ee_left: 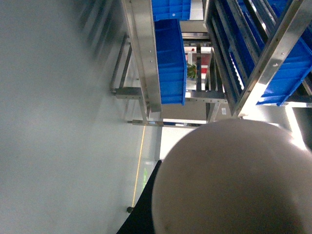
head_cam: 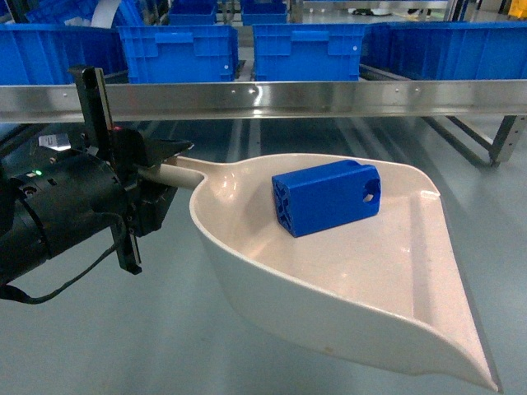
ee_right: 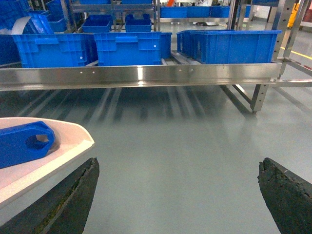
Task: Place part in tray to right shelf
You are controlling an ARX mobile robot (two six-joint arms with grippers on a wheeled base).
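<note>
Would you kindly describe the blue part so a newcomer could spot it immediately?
Below the long steel shelf rail, the left gripper holds a cream tray by its handle. The part lies inside: a small bright-blue block with round holes, far smaller than the blue crates on the shelf.

Large blue crates (head_cam: 177,51) stand in a row at the top of the head view — one on the far left, two in the middle with a narrow gap between them, one wide crate (head_cam: 449,48) on the right. More blue crates (ee_right: 108,22) are seen on racks farther behind. The floor (head_cam: 99,329) is smooth grey and shows soft reflections. A steel leg with bolt holes (head_cam: 504,140) goes down to the floor on the right. In the left wrist view, other steel rack frames (ee_left: 146,58) hold blue crates (ee_left: 170,63) — the picture there is turned sideways.
</note>
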